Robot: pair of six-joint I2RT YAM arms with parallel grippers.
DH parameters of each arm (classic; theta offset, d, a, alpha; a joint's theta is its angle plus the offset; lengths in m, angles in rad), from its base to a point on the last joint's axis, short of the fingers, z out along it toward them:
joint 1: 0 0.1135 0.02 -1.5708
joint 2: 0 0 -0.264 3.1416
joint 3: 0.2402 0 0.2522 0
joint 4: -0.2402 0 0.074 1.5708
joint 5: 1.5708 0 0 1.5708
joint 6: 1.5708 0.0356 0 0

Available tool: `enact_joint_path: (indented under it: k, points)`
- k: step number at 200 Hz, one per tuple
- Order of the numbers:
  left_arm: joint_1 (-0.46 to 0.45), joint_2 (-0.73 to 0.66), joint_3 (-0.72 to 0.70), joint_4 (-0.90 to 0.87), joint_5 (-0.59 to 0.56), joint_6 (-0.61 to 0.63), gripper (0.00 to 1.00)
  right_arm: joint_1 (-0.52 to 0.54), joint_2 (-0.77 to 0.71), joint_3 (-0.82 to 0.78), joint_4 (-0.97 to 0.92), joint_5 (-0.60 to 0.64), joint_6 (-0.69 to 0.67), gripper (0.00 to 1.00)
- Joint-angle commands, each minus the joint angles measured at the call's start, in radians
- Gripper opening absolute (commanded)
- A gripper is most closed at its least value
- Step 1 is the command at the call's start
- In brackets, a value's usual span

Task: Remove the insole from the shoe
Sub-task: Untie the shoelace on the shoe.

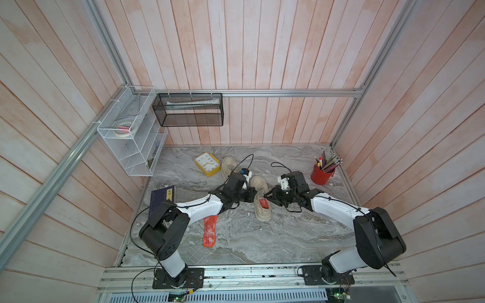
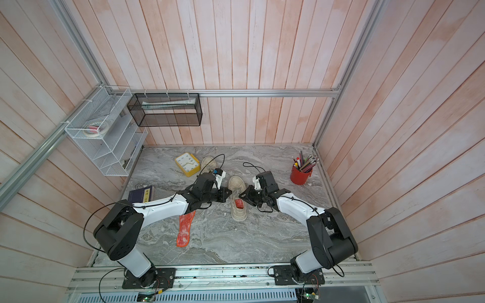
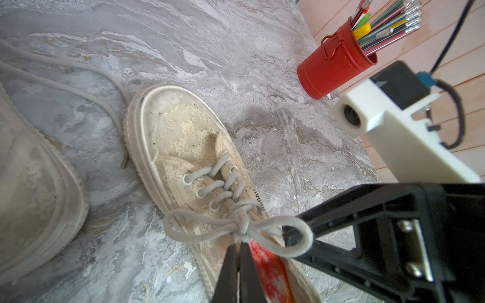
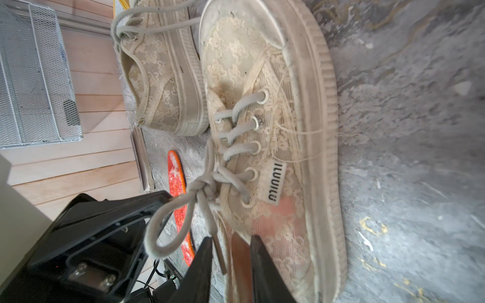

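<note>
Insole point(image 1: 263, 203) lies inside the shoe point(image 1: 259, 183), its red heel end showing at the opening. Right end effector point(image 4: 231, 237) straddles that end, jaws apart: it should bite firmly, then draw up and back. Left end effector point(image 3: 239, 249) is clenched at the collar, possibly pinching it, and should pin the shoe to the desk point(image 1: 262, 241).

Plenty of clutter here: a yellow clock point(image 1: 207, 164) sits toward the back of the marble table point(image 1: 262, 236), a red pencil cup point(image 1: 320, 175) stands far right, and a dark blue book point(image 1: 162, 197) lies at the left edge. A white wire rack point(image 1: 131, 131) and a black mesh basket point(image 1: 189, 110) hang upper left.
</note>
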Motion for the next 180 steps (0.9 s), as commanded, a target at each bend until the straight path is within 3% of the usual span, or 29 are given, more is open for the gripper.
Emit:
enact_joint_path:
  k: [1,37,180]
  points:
    - [0.008,0.005,-0.002,-0.004,-0.011,-0.002,0.00,0.007,0.016,0.023,0.031,-0.022,-0.001,0.19]
    - [0.008,0.007,-0.006,-0.006,-0.011,-0.004,0.00,0.007,0.008,0.026,0.040,-0.024,0.002,0.00]
    - [0.008,0.009,-0.010,-0.023,-0.019,-0.002,0.00,-0.095,-0.282,0.203,-0.242,0.061,-0.047,0.00]
